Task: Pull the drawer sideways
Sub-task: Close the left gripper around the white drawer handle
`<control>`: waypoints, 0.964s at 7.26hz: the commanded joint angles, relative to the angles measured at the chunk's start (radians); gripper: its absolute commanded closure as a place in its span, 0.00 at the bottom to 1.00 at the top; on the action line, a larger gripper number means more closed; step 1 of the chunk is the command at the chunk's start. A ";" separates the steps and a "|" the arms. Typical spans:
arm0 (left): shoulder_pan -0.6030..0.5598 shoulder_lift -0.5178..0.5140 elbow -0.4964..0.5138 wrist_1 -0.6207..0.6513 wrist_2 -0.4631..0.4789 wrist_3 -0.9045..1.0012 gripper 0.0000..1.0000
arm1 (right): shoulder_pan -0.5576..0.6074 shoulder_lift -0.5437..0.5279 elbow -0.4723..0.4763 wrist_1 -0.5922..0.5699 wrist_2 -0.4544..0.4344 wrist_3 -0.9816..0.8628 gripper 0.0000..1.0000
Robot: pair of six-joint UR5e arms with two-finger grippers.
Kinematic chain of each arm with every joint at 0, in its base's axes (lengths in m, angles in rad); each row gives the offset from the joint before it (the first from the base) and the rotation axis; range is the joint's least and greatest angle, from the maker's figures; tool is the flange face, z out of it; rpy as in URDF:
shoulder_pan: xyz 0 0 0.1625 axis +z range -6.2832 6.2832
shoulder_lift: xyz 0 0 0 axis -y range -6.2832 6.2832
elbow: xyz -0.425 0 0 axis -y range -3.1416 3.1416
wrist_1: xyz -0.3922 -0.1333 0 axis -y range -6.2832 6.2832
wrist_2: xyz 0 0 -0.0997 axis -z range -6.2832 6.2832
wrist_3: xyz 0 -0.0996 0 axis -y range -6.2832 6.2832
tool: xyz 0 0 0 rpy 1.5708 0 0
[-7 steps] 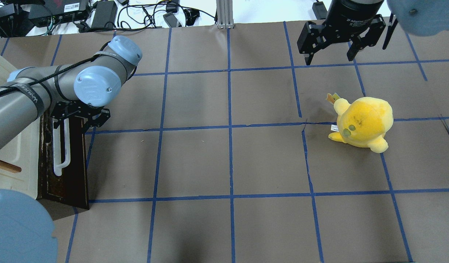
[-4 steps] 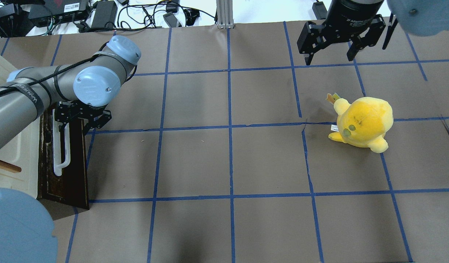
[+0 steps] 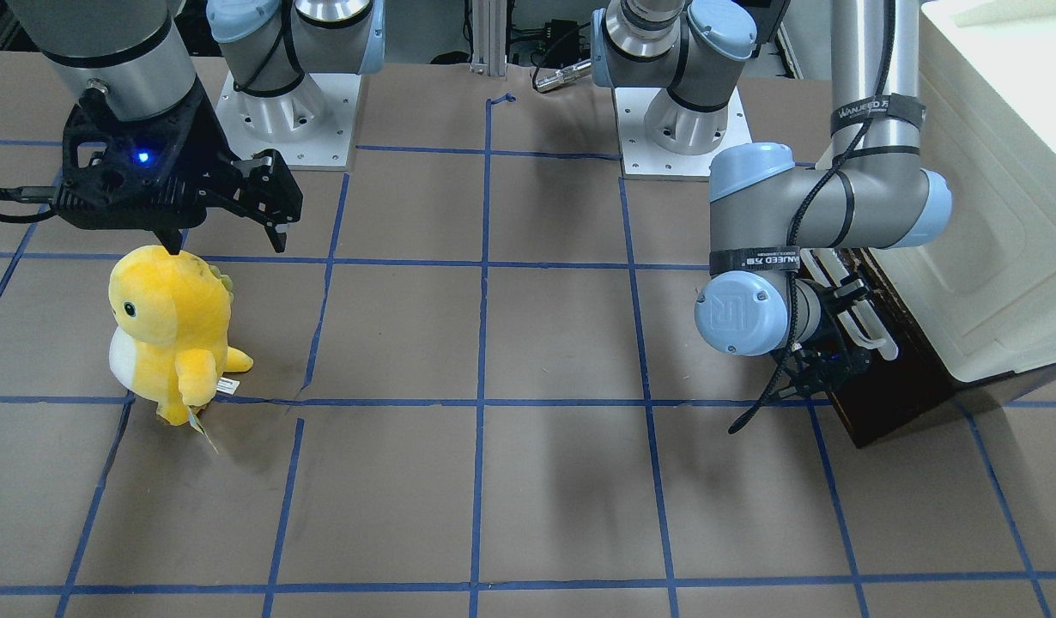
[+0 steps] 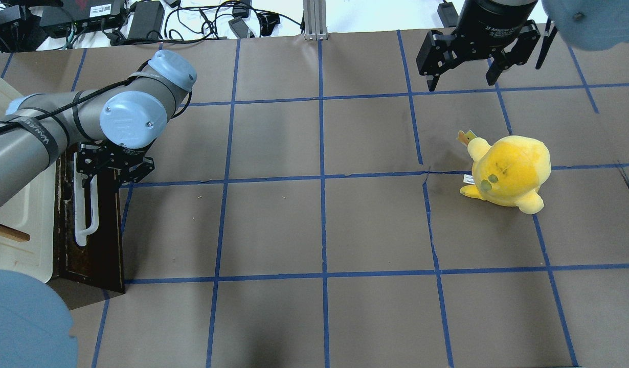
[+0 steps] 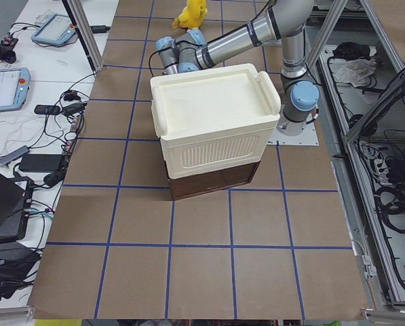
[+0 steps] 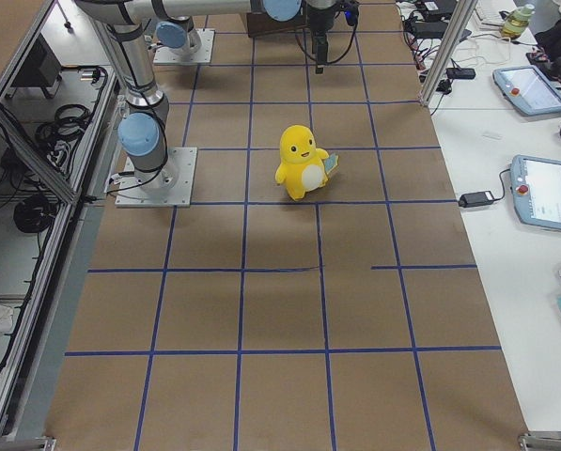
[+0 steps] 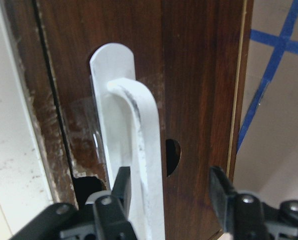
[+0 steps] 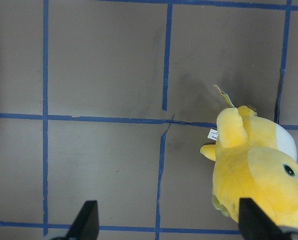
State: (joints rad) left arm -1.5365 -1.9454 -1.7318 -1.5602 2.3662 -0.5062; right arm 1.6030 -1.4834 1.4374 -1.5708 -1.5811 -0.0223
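The dark brown drawer (image 4: 97,240) sits under the cream-white cabinet (image 4: 18,225) at the table's left edge, its long white bar handle (image 4: 82,214) facing the table. My left gripper (image 4: 112,168) is open at the handle's far end. In the left wrist view the handle (image 7: 139,130) runs between my two fingers (image 7: 121,185), close to the left one, and the jaws are not closed on it. My right gripper (image 4: 465,69) is open and empty, high above the far right of the table. The drawer front also shows in the front view (image 3: 889,395).
A yellow plush toy (image 4: 509,174) stands on the right half of the table, below and near my right gripper (image 8: 168,222). Blue tape lines grid the brown table cover. Cables and power bricks (image 4: 145,20) lie beyond the far edge.
My left arm has barely moved, but its gripper has partly closed. The right arm and the plush toy have not moved.
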 commanded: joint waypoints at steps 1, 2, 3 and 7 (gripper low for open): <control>0.001 0.000 0.000 -0.009 -0.001 0.000 0.41 | 0.000 0.000 0.000 0.000 0.001 0.001 0.00; 0.001 0.000 -0.006 -0.014 -0.001 0.000 0.43 | 0.000 0.000 0.000 0.000 0.000 -0.001 0.00; 0.004 0.000 -0.014 -0.014 -0.001 -0.012 0.43 | 0.000 0.000 0.000 0.000 0.001 0.001 0.00; 0.006 0.002 -0.018 -0.017 -0.001 -0.014 0.52 | 0.000 0.000 0.000 0.000 0.001 0.001 0.00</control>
State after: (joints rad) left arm -1.5310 -1.9438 -1.7487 -1.5756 2.3665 -0.5195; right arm 1.6030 -1.4833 1.4374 -1.5708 -1.5805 -0.0215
